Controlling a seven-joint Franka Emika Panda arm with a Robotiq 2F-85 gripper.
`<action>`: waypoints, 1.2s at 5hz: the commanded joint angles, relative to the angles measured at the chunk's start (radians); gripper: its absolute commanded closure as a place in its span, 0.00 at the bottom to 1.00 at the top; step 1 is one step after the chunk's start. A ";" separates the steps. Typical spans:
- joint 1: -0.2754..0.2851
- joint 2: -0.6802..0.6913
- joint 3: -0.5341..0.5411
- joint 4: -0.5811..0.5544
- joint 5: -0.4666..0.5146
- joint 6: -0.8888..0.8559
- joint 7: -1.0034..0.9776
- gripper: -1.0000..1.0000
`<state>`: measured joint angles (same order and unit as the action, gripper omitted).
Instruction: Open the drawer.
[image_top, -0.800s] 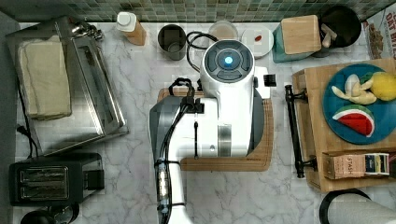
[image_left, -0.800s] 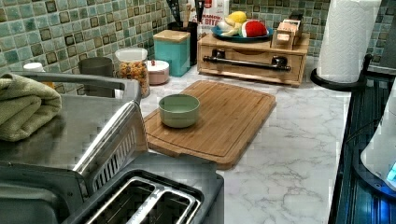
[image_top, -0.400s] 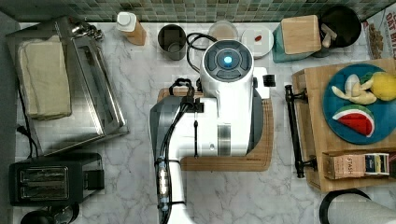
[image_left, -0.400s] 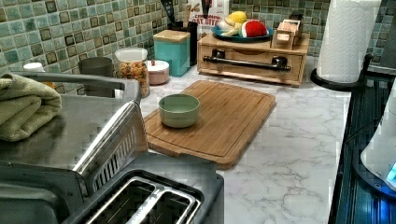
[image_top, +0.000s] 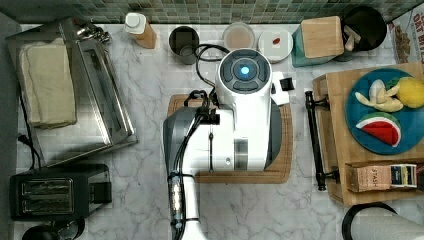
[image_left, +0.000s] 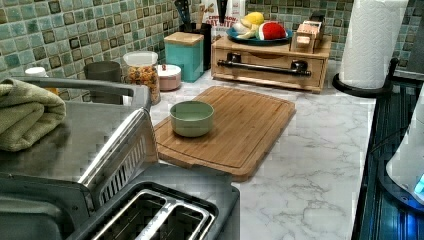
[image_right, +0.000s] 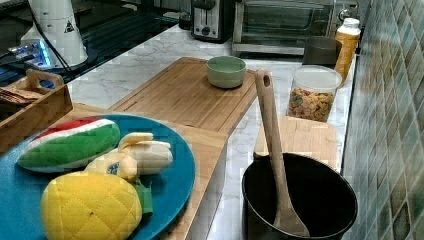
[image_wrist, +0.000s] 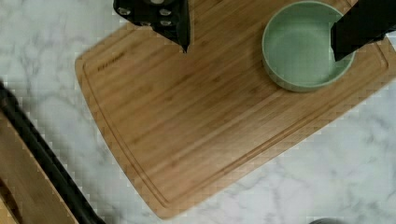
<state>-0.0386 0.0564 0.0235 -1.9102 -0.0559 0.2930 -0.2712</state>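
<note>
The drawer (image_left: 272, 59) is a shallow light-wood unit at the far end of the counter in the left view, and it is closed. Its long black bar handle (image_left: 265, 67) runs across the front. From above, the handle (image_top: 315, 142) lies at the top view's right, just beyond the cutting board. My gripper (image_wrist: 260, 53) hangs open above the board, its black fingers (image_wrist: 161, 21) wide apart with nothing between them. In the wrist view the handle (image_wrist: 42, 158) crosses one corner. The white arm (image_top: 245, 115) covers the board in the top view.
A green bowl (image_left: 191, 118) sits on the bamboo cutting board (image_left: 245, 125). A teal plate (image_top: 385, 112) of toy fruit and a small box (image_top: 382, 176) rest on the drawer unit. A toaster oven (image_top: 75, 90), toaster (image_top: 55, 192), jars (image_left: 141, 74) and paper towel roll (image_left: 372, 42) line the counter.
</note>
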 joint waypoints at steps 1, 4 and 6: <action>-0.100 -0.101 -0.019 -0.203 -0.044 0.145 -0.467 0.00; -0.154 -0.086 -0.084 -0.314 -0.178 0.345 -0.700 0.00; -0.201 -0.055 -0.116 -0.385 -0.270 0.512 -0.760 0.00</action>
<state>-0.2183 0.0225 -0.0710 -2.2734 -0.2949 0.7734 -0.9590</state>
